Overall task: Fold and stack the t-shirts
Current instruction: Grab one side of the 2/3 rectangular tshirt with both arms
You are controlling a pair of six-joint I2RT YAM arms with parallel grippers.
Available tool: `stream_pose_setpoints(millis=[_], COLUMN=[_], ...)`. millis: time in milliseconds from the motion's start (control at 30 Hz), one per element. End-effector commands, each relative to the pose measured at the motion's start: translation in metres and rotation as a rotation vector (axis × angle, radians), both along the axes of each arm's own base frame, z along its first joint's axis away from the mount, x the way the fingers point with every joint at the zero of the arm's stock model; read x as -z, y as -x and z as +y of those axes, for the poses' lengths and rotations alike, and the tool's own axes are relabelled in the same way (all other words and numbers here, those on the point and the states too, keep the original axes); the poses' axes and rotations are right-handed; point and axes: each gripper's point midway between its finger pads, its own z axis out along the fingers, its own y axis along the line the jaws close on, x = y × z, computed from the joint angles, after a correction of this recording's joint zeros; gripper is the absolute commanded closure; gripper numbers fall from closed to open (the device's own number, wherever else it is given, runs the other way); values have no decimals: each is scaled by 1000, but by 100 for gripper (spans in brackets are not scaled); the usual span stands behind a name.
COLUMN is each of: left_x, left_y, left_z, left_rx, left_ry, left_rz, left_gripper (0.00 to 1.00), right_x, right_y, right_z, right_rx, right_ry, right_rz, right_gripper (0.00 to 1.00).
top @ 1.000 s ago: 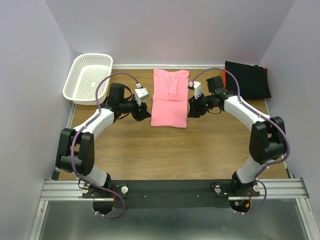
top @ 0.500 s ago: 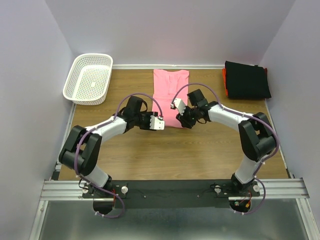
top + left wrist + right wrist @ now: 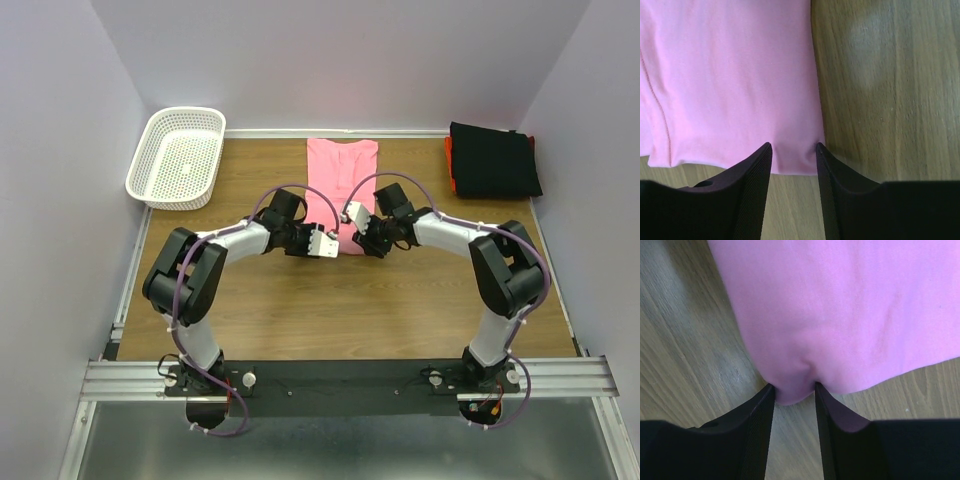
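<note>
Two shirts lie stacked far right (image 3: 495, 160); pink t-shirt (image 3: 341, 175), partly folded, has near corners between the open fingers of left gripper (image 3: 793, 152) and right gripper (image 3: 794, 390).

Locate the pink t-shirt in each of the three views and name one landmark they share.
Top external: pink t-shirt lies centre-back on the wooden table, its near hem under both wrists.
Left wrist: it fills the upper left, one hem corner between the left gripper fingers.
Right wrist: it fills the upper frame, its other hem corner bunched between the right gripper fingers.
Shared landmark: the shirt's near hem against the wood grain.
</note>
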Motion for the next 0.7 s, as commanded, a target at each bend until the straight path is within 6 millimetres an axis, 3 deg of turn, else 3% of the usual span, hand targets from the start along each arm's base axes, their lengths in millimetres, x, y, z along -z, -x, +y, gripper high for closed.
stream_pose_setpoints(millis=[0,200,333,500,667], left_x=[13,14,9,2,-2], left_y=[6,13,14,17,19], left_z=[5,7,5,1,0], left_rx=[-6,25,36,49,46], left_ry=[-66,-81,-72,-54,-42], left_rz=[47,51,56,61,70], left_gripper=[54,69,66,60,59], right_x=[22,-14,-30,-23,-3], right_y=[18,15,18,18,20], right_z=[-12,-7,2,9,9], right_rx=[-14,-6,-35,-62,-74], right_ry=[63,8,-37,-39,-13], right_rz=[36,-16,-3,29,73], right_gripper=[53,52,52,52,52])
